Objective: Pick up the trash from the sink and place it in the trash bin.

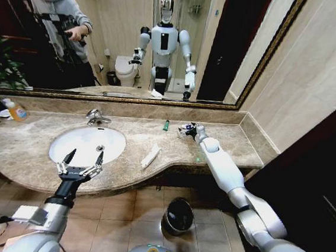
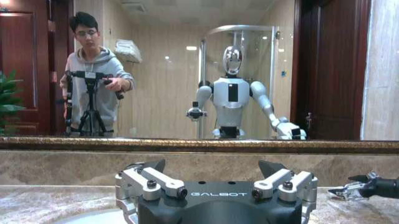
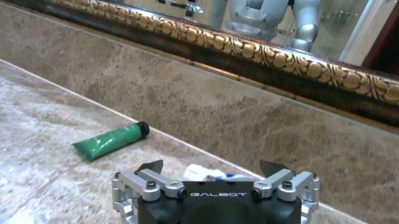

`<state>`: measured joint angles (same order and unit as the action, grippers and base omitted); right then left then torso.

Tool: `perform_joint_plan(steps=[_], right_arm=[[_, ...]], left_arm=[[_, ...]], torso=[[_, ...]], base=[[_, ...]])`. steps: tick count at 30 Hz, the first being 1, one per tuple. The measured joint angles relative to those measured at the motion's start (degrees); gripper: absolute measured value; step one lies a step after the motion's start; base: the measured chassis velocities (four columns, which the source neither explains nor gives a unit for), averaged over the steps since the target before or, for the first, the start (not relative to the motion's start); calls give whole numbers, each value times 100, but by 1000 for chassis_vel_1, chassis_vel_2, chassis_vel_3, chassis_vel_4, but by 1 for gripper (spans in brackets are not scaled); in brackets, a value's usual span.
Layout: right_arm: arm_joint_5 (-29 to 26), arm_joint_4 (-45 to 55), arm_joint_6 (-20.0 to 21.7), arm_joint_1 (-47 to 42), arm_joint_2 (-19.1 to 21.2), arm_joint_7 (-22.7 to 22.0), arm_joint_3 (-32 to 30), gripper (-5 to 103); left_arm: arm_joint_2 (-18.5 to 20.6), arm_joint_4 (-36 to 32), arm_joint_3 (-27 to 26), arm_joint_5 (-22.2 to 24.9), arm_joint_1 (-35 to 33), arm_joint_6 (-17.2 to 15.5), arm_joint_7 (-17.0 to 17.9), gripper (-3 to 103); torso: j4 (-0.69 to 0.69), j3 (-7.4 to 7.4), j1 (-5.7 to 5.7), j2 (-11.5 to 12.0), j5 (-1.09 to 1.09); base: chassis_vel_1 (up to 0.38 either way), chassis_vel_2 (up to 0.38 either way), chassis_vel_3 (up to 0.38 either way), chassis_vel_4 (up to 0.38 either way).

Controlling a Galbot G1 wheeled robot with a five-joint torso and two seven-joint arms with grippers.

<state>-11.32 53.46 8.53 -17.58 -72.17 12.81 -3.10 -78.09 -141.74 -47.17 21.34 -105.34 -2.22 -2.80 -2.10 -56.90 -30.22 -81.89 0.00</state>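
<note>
**Right tool poised over a white-and-blue tube at the back of the bench**

At the far right of the marble bench (image 1: 29, 148), close to the backsplash under the mirror, the right tool (image 1: 186, 129) reaches out on a fully extended arm with its jaws apart. In the right wrist view a small whitish tube (image 3: 209, 172) with a touch of blue print lies between and just ahead of the spread fingertips (image 3: 151, 166), so this piece sits squarely in the tool's line; how it is oriented is hard to tell, since the tool body hides most of it.

Beside it, towards the sink (image 1: 89, 144), lies the green tube (image 3: 111, 140). Its long axis runs roughly front to back, slightly skewed, with the black cap pointing towards the wall and the flat crimped tail pointing away. It is near the right tool but outside the jaws, and the right arm is plainly the nearer one to it.

The long flat white packet (image 1: 150, 157) rests near the front edge of the bench, between the basin and the right arm, its long axis slanting from the front edge back towards the wall. It lies about midway between the two tools.

The left tool (image 1: 81, 164) hovers at the basin's front rim, jaws apart and empty. On the floor below the bench, the black trash bin (image 1: 178, 216) stands between the robot's arms.
</note>
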Motion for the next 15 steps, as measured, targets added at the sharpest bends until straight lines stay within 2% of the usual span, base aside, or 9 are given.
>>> perform_joint_plan(steps=[9, 14, 15], right_arm=[[61, -349, -25, 295, -102, 58, 214, 100], [67, -470, 138, 320, -70, 130, 282, 101], [66, -482, 171, 319, -55, 137, 263, 99]], left_arm=[[0, 0, 0, 0, 0, 0, 0, 100], [0, 0, 0, 0, 0, 0, 0, 100], [0, 0, 0, 0, 0, 0, 0, 100]], torso=[[-1, 0, 0, 0, 0], [-1, 0, 0, 0, 0], [-1, 0, 0, 0, 0]], base=[[0, 0, 0, 0], [0, 0, 0, 0], [0, 0, 0, 0]])
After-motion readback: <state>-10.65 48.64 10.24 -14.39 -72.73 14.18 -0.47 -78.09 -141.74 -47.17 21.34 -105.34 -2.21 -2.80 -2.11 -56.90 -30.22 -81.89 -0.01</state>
